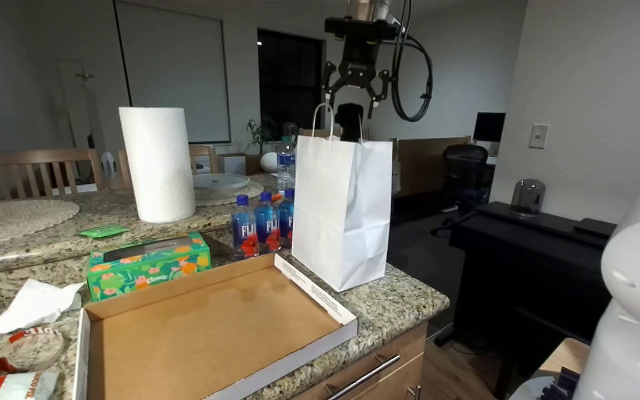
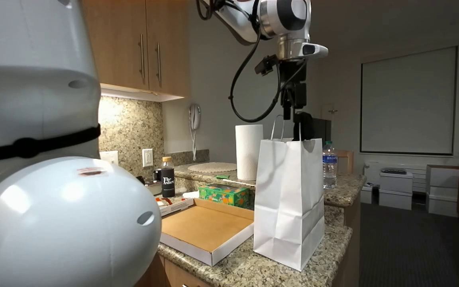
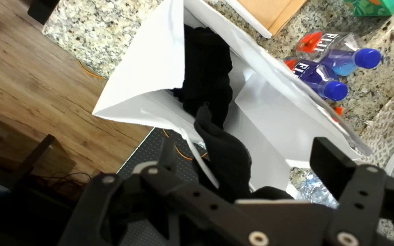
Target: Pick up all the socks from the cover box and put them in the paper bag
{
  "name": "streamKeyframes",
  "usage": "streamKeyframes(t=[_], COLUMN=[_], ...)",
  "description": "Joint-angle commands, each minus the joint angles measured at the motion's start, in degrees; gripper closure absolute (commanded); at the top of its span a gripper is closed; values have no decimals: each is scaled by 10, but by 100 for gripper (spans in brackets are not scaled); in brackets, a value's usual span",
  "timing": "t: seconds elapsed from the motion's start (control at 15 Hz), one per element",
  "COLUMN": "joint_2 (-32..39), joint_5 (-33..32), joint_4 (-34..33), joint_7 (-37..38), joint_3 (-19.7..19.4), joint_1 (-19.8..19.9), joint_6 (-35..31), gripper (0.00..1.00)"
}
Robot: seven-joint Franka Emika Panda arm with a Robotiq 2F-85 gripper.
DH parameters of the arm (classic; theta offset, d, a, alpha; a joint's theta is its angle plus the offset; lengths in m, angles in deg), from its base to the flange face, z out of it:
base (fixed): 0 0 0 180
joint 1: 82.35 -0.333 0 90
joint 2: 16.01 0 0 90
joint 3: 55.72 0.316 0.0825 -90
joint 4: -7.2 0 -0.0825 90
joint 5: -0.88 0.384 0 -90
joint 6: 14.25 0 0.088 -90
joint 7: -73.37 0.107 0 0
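Nearly done, by the look of it. The cover box [image 1: 214, 322] shows bare brown cardboard, no sock in any part the views catch; its near end runs out of frame in an exterior view, so can't swear to that bit. The paper bag [image 1: 323, 205] stands upright on the counter [image 1: 403, 297], just beside the box. Wrist view looks down into it: dark heap of socks [image 3: 206, 65] inside, count can't be made out, a flap of the bag hides part. One sock [image 3: 229, 160] isn't properly in: draped over a handle [image 3: 199, 160], one end trailing down inside toward the heap, a bit on the handle's outer side; it pokes up above the bag in both exterior views. Fingers [image 3: 330, 164] are spread wide right above that sock, nothing clasped; whether the fabric brushes a tip, can't tell. So done: the box looks emptied, heap in the bag. Left, my read: get the draped sock fully inside, probably a pinch and lift clear of the handle or a nudge inward, then back away. Risk: it slips down the outside, or snags the handle and tips the bag.
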Motion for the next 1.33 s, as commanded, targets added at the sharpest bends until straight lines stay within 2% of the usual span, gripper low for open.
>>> streamKeyframes(t=[0.0, 0.13, 0.73, 1.27], joint_2=[17, 26, 25, 38], joint_5=[27, 41, 36, 29], joint_4=[-16, -18, 3, 13], joint_7=[16, 23, 102, 133], joint_3=[-1, -1, -2, -9], joint_1=[-5, -8, -6, -5], joint_6=[20, 20, -108, -137], gripper=[0, 0, 0, 0])
